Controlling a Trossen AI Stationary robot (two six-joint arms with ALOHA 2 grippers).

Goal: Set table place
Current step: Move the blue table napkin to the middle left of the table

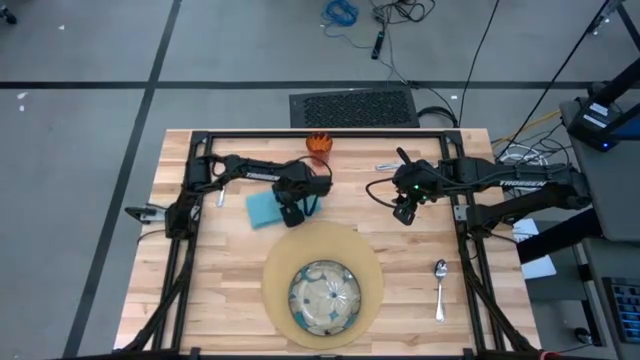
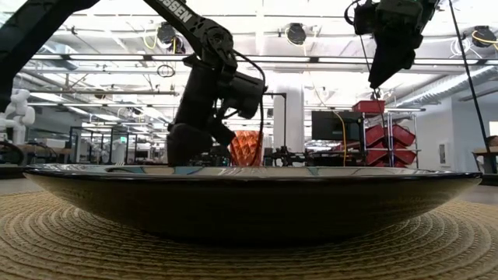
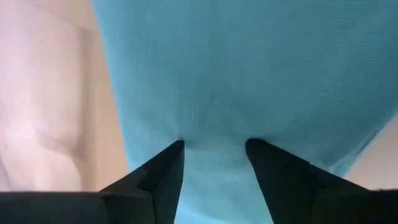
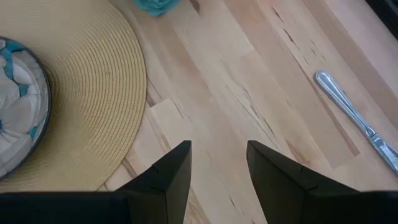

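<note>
L gripper [image 3: 214,146] – agape on napkin [image 3: 249,74]

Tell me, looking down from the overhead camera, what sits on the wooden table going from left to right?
Teal napkin → left gripper down on the napkin, fingers pressed into the cloth → round tan mat with the patterned dish on it → right gripper, holding nothing → spoon.

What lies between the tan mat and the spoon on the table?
Nothing: in the high view, only bare wood of the table separates the tan mat from the spoon.
</note>
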